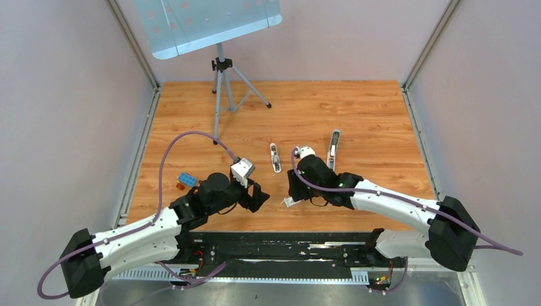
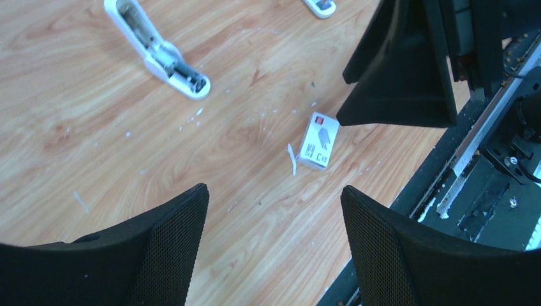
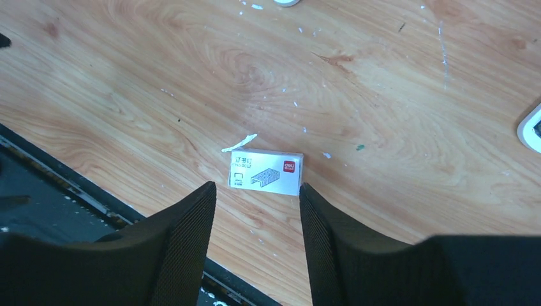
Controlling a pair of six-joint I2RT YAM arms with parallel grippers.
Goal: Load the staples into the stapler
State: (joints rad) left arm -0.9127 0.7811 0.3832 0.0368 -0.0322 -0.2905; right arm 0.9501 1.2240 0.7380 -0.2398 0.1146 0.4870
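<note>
At the near edge of the table [image 1: 383,121], the right gripper [image 3: 256,191] hangs half open over the white staple box [image 3: 266,171], probably to pick it up; it holds nothing. The left gripper [image 2: 274,194] hovers beside, wide open and empty. Farther, the slim white stapler [image 2: 159,56] lies with its channel exposed for loading. No loose staples show.

light: bright, even, from above | shadows: soft, short | focus: tabletop [image 1: 357,108] sharp, wrist-view foreground slightly soft
</note>
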